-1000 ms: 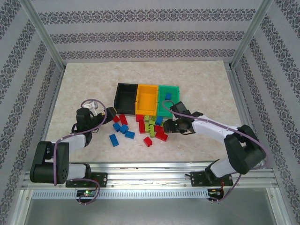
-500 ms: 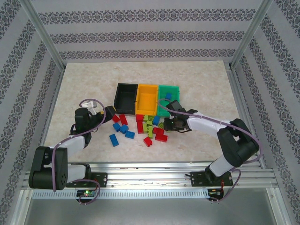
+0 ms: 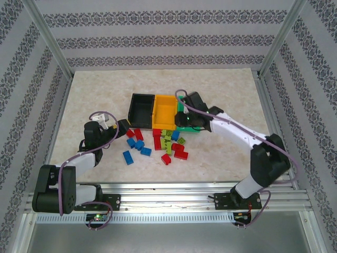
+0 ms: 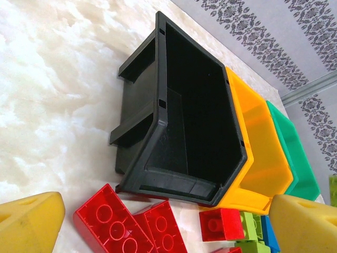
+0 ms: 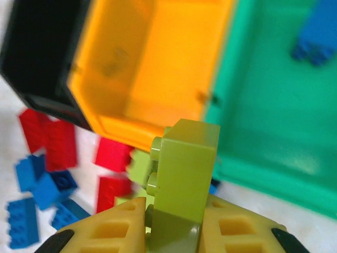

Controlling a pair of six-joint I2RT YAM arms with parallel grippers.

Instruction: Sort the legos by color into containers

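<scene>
One lime brick [image 5: 185,158] is being clamped in the right gripper [image 5: 174,213], with the orange bin [image 5: 152,68] ahead-left and the green bin [image 5: 263,116] ahead-right; carrying it fully past a rim before releasing is looking wise.

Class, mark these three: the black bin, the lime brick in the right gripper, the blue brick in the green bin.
black bin [image 4: 195,105], left wrist view, bare inner wall
lime brick [image 5: 187,163], right wrist view, flat side face
blue brick [image 5: 318,34], right wrist view, its middle
</scene>
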